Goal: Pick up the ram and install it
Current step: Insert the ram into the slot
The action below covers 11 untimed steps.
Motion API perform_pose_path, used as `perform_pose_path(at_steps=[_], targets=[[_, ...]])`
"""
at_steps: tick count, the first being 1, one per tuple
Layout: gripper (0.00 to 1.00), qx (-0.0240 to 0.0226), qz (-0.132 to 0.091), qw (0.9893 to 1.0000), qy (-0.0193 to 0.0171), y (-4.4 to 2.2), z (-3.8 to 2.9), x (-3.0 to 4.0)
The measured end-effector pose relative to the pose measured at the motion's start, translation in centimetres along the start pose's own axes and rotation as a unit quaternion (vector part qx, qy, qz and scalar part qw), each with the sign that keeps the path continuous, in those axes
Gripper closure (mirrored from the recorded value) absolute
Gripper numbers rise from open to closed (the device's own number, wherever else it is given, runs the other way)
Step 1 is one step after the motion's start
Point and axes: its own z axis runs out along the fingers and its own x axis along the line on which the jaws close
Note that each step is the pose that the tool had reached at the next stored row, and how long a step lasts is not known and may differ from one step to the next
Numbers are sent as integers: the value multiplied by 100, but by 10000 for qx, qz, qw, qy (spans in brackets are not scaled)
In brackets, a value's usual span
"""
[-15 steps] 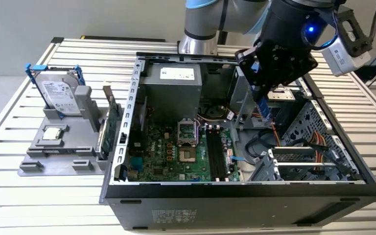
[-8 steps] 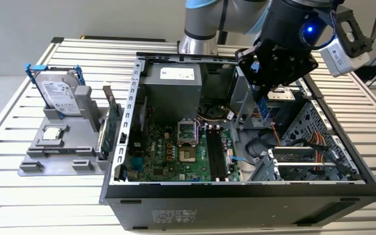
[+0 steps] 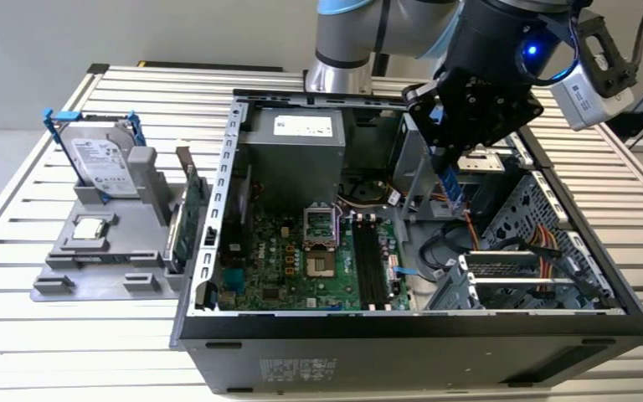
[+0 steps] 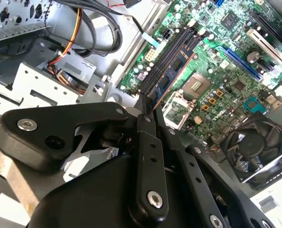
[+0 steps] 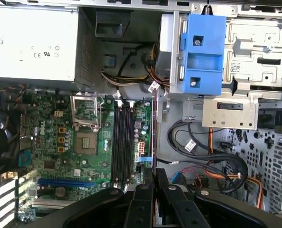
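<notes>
My gripper (image 3: 451, 161) hangs over the open computer case (image 3: 411, 322), shut on the ram (image 3: 452, 188). The ram is a slim bluish stick that points down from the fingertips. It sits above the case's inside, a little toward the exterior view's right of the black memory slots (image 3: 368, 264) on the green motherboard (image 3: 288, 268). In the second wrist view the ram (image 4: 173, 75) reaches out from the gripper (image 4: 148, 108) toward the slots (image 4: 165, 53). In the first wrist view the ram (image 5: 153, 128) shows edge-on, just beside the slots (image 5: 122, 142) and clear of them, with the gripper (image 5: 154, 173) behind it.
On the exterior view's left, a grey holder (image 3: 98, 268) carries a hard drive in a blue frame (image 3: 104, 163) and a green card with a bracket (image 3: 187, 218). Inside the case are the power supply (image 3: 294, 138), orange and black cables (image 3: 484, 243), a blue drive latch (image 5: 198, 52) and a fan (image 4: 255, 142).
</notes>
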Motion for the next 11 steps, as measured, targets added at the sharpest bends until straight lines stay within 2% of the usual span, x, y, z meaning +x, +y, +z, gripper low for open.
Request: perform_pose_path(at_steps=[7,11], targets=[[100,0,22,10000,-1,0,1,0],[100,-1,271,9996,-9,0,10,0]])
